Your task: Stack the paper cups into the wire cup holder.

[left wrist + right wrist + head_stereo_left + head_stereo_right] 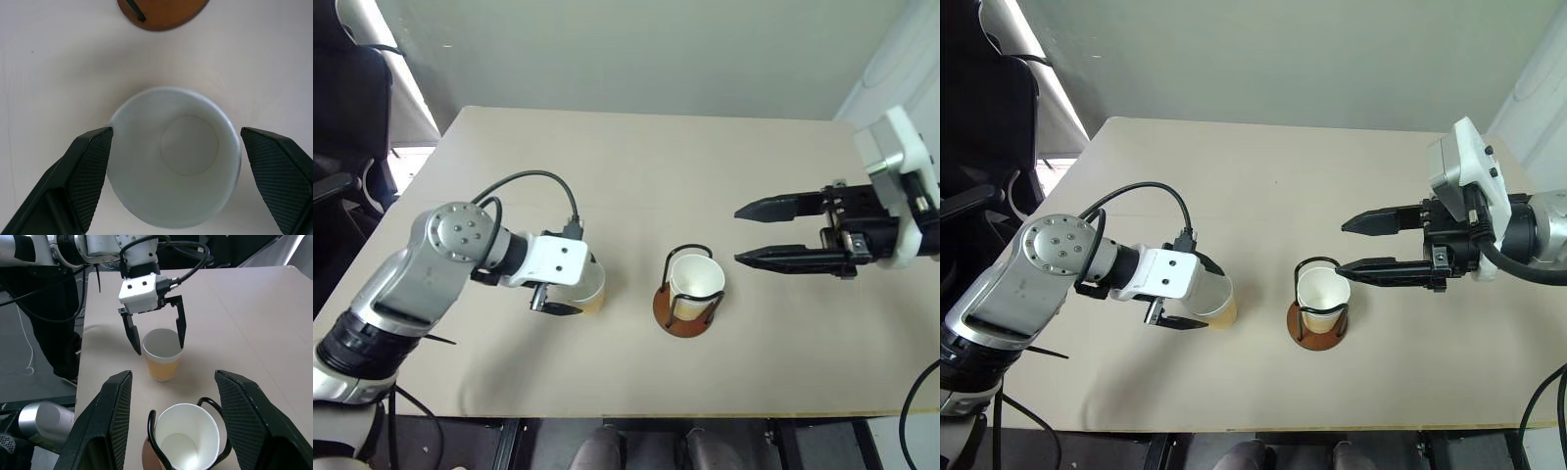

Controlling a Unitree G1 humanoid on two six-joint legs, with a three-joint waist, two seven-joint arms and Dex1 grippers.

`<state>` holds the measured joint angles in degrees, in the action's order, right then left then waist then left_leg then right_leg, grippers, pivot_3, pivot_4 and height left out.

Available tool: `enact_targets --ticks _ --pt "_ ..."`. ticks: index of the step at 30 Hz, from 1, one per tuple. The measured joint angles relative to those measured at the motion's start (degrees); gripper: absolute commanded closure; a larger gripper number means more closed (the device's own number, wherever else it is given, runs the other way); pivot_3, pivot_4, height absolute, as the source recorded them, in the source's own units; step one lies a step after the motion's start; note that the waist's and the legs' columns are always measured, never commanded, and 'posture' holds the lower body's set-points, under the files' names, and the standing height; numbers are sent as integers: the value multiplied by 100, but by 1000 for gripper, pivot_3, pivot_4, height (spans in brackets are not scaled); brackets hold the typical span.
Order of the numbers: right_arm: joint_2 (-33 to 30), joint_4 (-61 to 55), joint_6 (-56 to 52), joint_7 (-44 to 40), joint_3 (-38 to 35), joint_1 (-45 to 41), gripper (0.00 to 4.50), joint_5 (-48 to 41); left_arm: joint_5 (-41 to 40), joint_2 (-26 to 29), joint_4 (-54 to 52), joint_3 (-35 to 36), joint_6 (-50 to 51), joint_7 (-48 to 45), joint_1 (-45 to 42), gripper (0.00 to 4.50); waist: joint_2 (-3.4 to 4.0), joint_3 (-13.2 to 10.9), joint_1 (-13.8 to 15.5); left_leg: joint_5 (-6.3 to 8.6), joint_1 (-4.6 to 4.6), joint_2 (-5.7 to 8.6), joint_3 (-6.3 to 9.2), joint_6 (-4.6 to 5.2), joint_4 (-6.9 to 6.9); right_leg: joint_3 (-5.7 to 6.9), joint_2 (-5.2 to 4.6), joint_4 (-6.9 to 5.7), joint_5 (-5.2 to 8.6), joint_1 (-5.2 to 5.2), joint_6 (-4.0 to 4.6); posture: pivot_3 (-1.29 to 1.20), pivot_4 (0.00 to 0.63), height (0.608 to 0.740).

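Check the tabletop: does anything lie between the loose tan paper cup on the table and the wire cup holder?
Nothing visible does. The tan paper cup, straddled by the open left tool, stands apart from the brown-based black wire cup holder, which already holds a cup; bare table lies between them.

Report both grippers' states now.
Left gripper: open, fingers astride the loose paper cup, not gripping.
Right gripper: open, empty.

It looks like a lab or a test room. A plain beige table (636, 176) stands against a bare grey-green wall (636, 49). A black office chair (347, 127) is at the left side, and cables (29, 352) hang beside the table.
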<state>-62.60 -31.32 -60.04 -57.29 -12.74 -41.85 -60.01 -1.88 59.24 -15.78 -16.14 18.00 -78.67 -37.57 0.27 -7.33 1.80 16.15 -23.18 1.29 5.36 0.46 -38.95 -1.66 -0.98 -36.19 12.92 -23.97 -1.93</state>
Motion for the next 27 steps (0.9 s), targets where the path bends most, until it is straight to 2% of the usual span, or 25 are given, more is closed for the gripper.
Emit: enact_targets --ticks 2,5,15,16,27 --pt "-21 -3 29 29 0 27 1812 0 39 -38 15 -36 -38 4 14 0 0 0 2 0 0 0 0 0 -1 0 0 1 0 0 0 0 150 740" --pt "-67 -19 34 69 -1 90 1768 -3 124 -131 90 -95 -82 6 38 554 1 0 3 0 0 1 0 0 -1 0 0 -1 0 0 0 0 150 740" --pt "-145 -93 64 208 -3 240 1768 -44 198 -370 260 -240 -150 -33 28 4326 1 1 3 0 0 0 0 0 -4 0 0 -6 0 0 0 0 150 740" --pt "-152 -94 73 217 -3 248 1768 -45 174 -391 262 -239 -148 -75 21 4446 1 1 3 0 0 0 0 0 -4 0 0 -6 0 0 0 0 150 740" --pt "-302 -34 390 172 -2 555 1768 259 -542 -549 254 -3 320 -344 -452 4446 0 1 8 0 0 0 -1 0 -10 0 0 -14 0 0 0 0 150 740"
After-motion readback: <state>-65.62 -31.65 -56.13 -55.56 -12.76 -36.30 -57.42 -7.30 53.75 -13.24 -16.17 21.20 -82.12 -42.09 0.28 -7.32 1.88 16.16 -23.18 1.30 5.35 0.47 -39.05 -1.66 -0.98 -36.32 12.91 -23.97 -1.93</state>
